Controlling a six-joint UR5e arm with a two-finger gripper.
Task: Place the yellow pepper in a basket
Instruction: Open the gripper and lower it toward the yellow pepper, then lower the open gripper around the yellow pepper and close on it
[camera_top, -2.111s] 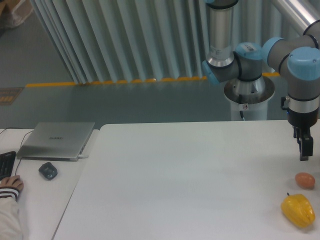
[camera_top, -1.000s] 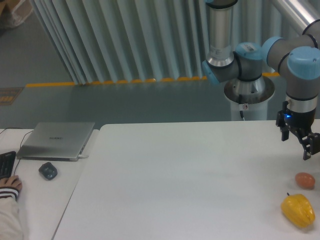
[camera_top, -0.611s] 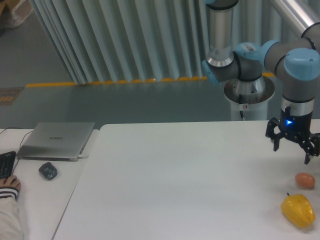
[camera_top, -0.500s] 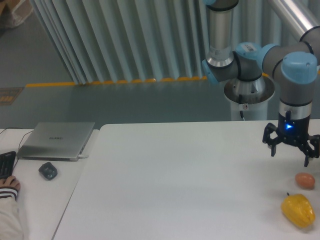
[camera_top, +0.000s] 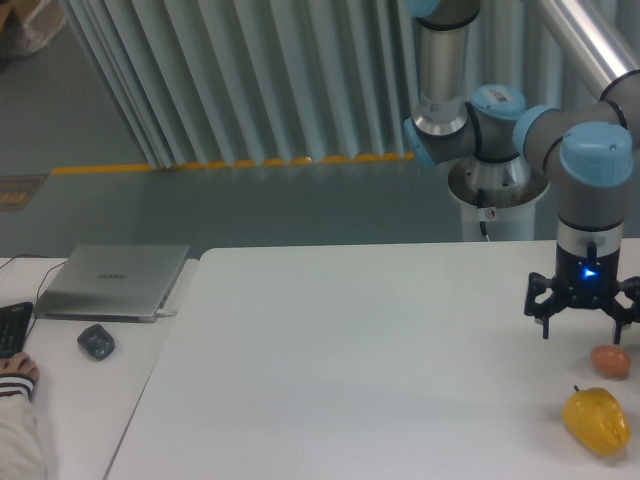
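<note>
Gripper (camera_top: 588, 328) fingers spread wide, released, holding nothing, hanging over the white table (camera_top: 350, 380). Yellow pepper (camera_top: 596, 422) sits on it at about 6 o'clock from the gripper, orange-brown egg (camera_top: 609, 361) between them.

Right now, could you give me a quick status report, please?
Gripper open, empty, above the table. Yellow pepper untouched near the front right edge. Small orange egg-shaped thing beside it; no basket visible.

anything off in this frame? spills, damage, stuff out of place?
No spills or damage. The yellow pepper lies intact near the table's right edge, beside an orange-brown egg-shaped thing. One oddity: no basket is in view, though the task needs one. The gripper hangs open above the table, holding nothing.
</note>
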